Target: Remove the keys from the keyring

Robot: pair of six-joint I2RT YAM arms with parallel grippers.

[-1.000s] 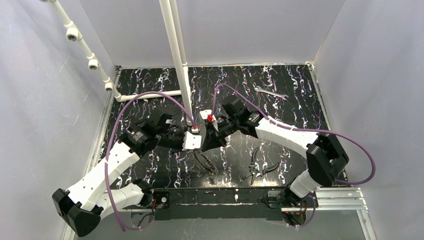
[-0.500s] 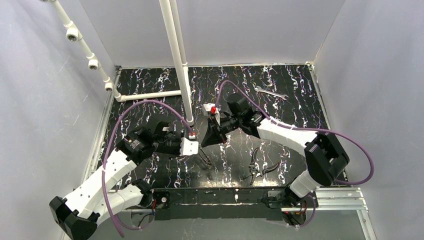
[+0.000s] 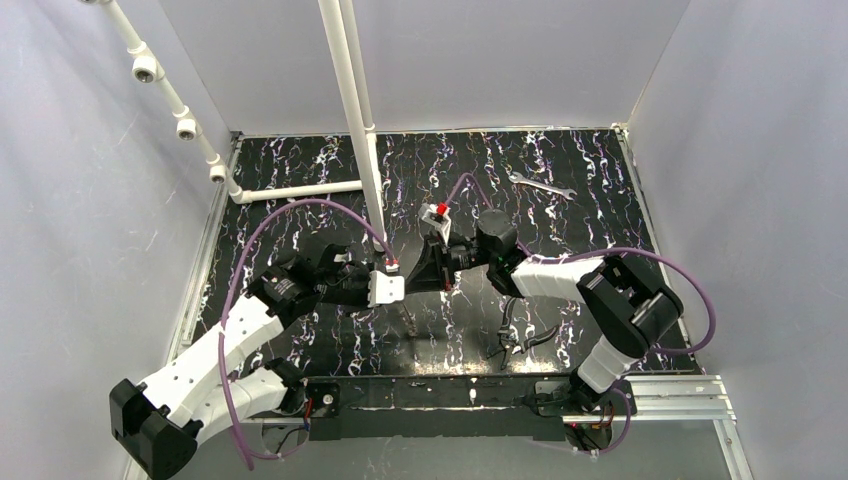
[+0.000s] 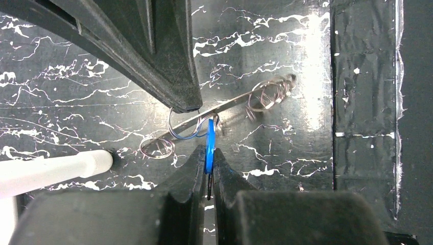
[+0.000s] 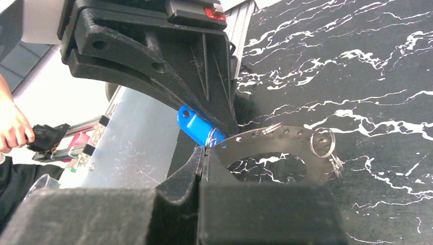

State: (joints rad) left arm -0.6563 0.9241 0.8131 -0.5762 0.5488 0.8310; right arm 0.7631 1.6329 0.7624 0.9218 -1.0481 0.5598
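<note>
The keyring point(image 5: 286, 139) is a flat grey washer-like ring with small holes along its rim, held above the table; the left wrist view shows it edge-on point(image 4: 232, 103). The key's blue head point(image 4: 210, 138) hangs from a thin wire loop on it and also shows in the right wrist view point(image 5: 193, 124). My left gripper point(image 4: 209, 153) is shut on the blue head. My right gripper point(image 5: 206, 149) is shut on a small wire ring right beside the key. In the top view both grippers, left point(image 3: 395, 290) and right point(image 3: 425, 275), meet tip to tip at the table's middle.
Small wire split rings point(image 5: 322, 142) hang on the keyring. Dark-handled pliers point(image 3: 520, 335) lie near the front right. A silver wrench point(image 3: 540, 185) lies at the back right. A white pipe point(image 3: 358, 120) stands just behind the grippers. A person's hand point(image 5: 13, 127) shows beyond the table.
The left gripper came down a little. The right arm's elbow folded in toward the middle and its gripper turned. Both grippers stayed together.
</note>
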